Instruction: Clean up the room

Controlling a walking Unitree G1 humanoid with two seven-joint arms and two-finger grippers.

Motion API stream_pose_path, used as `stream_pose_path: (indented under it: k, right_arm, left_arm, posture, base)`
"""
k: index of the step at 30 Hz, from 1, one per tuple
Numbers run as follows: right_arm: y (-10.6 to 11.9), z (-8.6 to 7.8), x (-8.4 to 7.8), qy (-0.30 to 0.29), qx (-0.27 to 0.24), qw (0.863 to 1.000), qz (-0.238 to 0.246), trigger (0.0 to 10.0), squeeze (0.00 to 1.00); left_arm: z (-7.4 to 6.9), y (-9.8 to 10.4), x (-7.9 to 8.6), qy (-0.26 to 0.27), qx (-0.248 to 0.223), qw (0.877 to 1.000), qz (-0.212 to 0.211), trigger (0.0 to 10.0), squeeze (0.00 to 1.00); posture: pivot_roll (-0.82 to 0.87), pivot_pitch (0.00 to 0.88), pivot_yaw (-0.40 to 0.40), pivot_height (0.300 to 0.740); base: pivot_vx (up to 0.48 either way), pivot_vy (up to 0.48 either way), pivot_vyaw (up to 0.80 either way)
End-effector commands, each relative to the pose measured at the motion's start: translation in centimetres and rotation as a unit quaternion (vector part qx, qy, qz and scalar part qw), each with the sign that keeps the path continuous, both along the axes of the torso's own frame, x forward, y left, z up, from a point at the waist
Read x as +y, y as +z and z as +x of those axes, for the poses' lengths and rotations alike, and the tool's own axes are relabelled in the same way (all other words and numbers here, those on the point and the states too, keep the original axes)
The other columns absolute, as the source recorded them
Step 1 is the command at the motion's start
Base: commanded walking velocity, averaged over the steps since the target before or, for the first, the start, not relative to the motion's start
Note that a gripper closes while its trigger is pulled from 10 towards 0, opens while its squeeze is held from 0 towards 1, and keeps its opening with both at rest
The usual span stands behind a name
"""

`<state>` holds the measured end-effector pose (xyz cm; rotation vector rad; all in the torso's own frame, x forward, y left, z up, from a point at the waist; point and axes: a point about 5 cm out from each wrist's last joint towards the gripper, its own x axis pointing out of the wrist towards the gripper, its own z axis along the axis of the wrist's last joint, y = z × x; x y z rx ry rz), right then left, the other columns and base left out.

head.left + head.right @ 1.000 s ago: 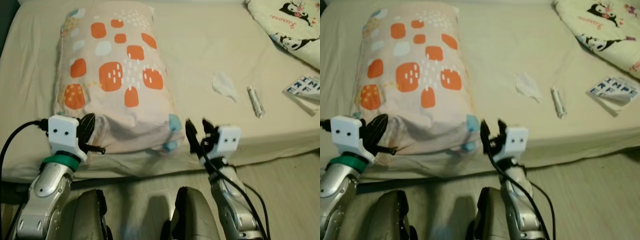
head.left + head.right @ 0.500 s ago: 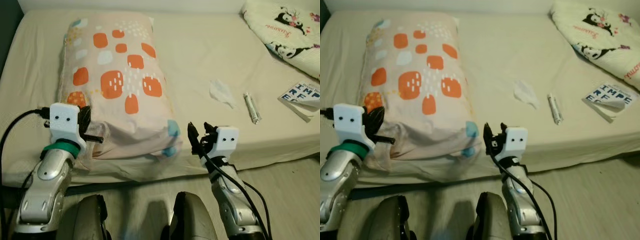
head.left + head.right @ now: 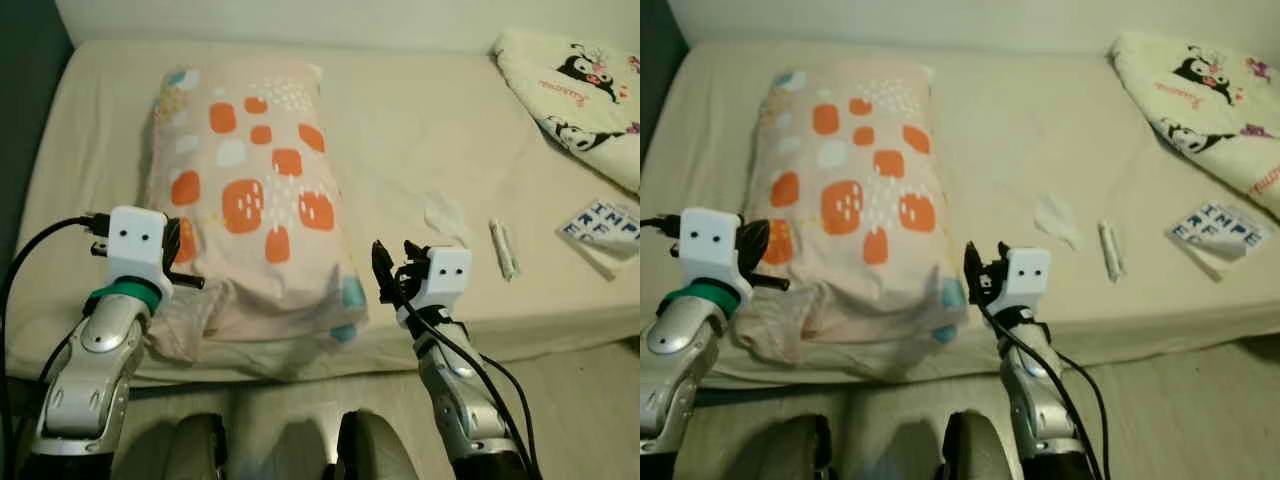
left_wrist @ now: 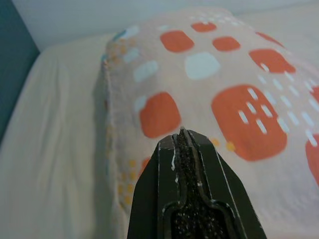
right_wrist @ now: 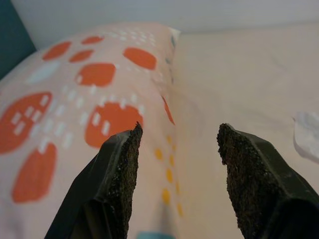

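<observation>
A pink pillow (image 3: 265,195) with orange and white patches lies lengthwise on the left part of the beige bed (image 3: 400,110). My left gripper (image 3: 180,245) is at the pillow's near left corner. Its fingers (image 4: 182,149) are shut, with their tips in the air above the fabric, and no cloth shows between them. My right gripper (image 3: 393,272) stands open just off the pillow's near right corner, above the bed's front edge. Its two fingers (image 5: 122,164) are spread, and only the pillow's side and the bare sheet lie beyond them.
On the sheet to the right lie a crumpled white tissue (image 3: 445,212), a small wrapped tube (image 3: 503,248) and a printed booklet (image 3: 610,225). A cream blanket with cartoon prints (image 3: 575,80) covers the far right corner. A dark wall (image 3: 25,130) borders the bed's left side.
The whole view has shifted, and more of the bed and the dark wall now show. The pillow's near end still lies by the bed's front edge and looks more crumpled. Both grippers stay at its near corners.
</observation>
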<state>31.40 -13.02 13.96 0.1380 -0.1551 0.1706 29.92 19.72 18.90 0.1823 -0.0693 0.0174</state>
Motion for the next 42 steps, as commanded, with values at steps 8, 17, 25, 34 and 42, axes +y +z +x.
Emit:
stream_pose_path:
  k: [8, 17, 25, 34, 42]
  right_arm:
    - [-0.8, -0.1, -0.4, -0.012, 0.012, 1.000, -0.001, 10.0, 0.00]
    - [-1.9, 0.0, -0.3, -0.019, 0.030, 0.999, -0.008, 10.0, 0.00]
    - [-2.6, 0.0, 0.1, -0.021, 0.040, 0.999, -0.016, 10.0, 0.00]
    - [-2.8, 0.1, 0.4, -0.017, 0.040, 0.999, -0.017, 10.0, 0.00]
    - [-2.9, 0.1, 0.3, -0.019, 0.040, 0.999, -0.020, 10.0, 0.00]
  left_arm:
    - [0.2, -0.4, -0.4, -0.009, 0.013, 1.000, 0.006, 10.0, 0.00]
    - [-0.2, -2.2, -0.7, -0.015, 0.034, 0.999, 0.026, 10.0, 0.00]
    - [-0.5, -3.5, -0.8, -0.003, 0.048, 0.999, 0.025, 10.0, 0.00]
    - [-0.3, -3.8, -0.9, 0.012, 0.045, 0.998, 0.030, 10.0, 0.00]
    - [-0.2, -3.8, -0.9, 0.012, 0.041, 0.999, 0.029, 10.0, 0.00]
  posture:
    - [0.10, 0.121, -0.052, 0.701]
    - [0.10, 0.115, -0.053, 0.721]
    - [0.11, 0.112, -0.055, 0.721]
    - [0.11, 0.106, -0.055, 0.721]
    - [0.11, 0.106, -0.055, 0.721]
  base:
    - [0.000, 0.000, 0.00]
    - [0.000, 0.000, 0.00]
    - [0.000, 0.000, 0.00]
    - [0.000, -0.324, 0.00]
    - [0.000, -0.442, 0.00]
